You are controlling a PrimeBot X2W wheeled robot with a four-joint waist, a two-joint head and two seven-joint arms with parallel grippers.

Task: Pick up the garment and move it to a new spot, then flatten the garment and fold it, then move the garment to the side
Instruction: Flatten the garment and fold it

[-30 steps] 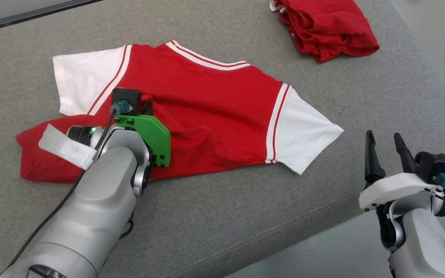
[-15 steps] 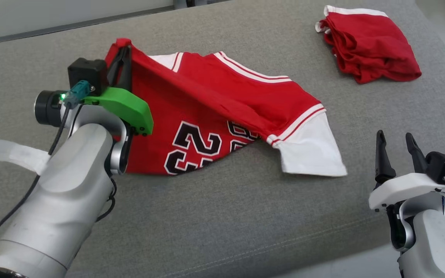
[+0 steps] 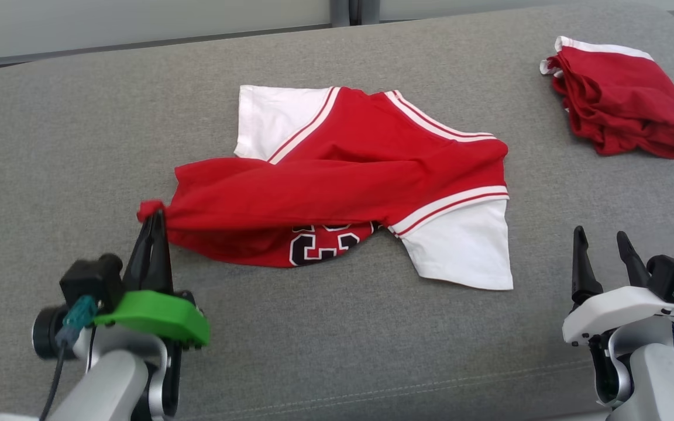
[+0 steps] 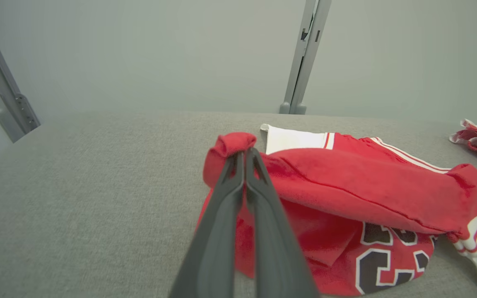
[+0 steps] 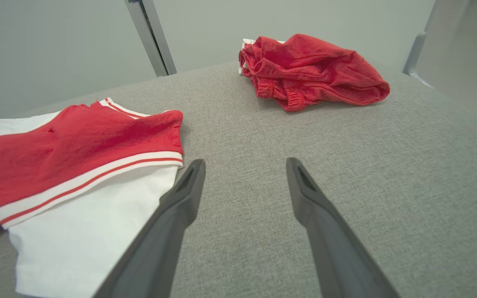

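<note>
A red jersey with white sleeves (image 3: 348, 181) lies crumpled mid-cushion, its lower part folded over so black-and-white numbers show underneath. My left gripper (image 3: 152, 216) is shut on a bunched red corner of the jersey (image 4: 234, 145) at its left end, holding it slightly off the fabric surface. The jersey (image 5: 73, 157) also shows in the right wrist view, one white sleeve nearest. My right gripper (image 3: 600, 242) stands open at the lower right, apart from the sleeve, and its fingers (image 5: 180, 198) hold nothing.
A second red garment (image 3: 618, 114) lies bunched at the back right of the grey cushion (image 3: 79, 146). The cushion's front edge runs just below both grippers. A metal post (image 4: 304, 54) stands behind the cushion against a pale wall.
My left gripper has pulled the held corner from the far left back toward the front, dragging the jersey's lower part over itself. The camera has shifted. The right gripper stays open.
</note>
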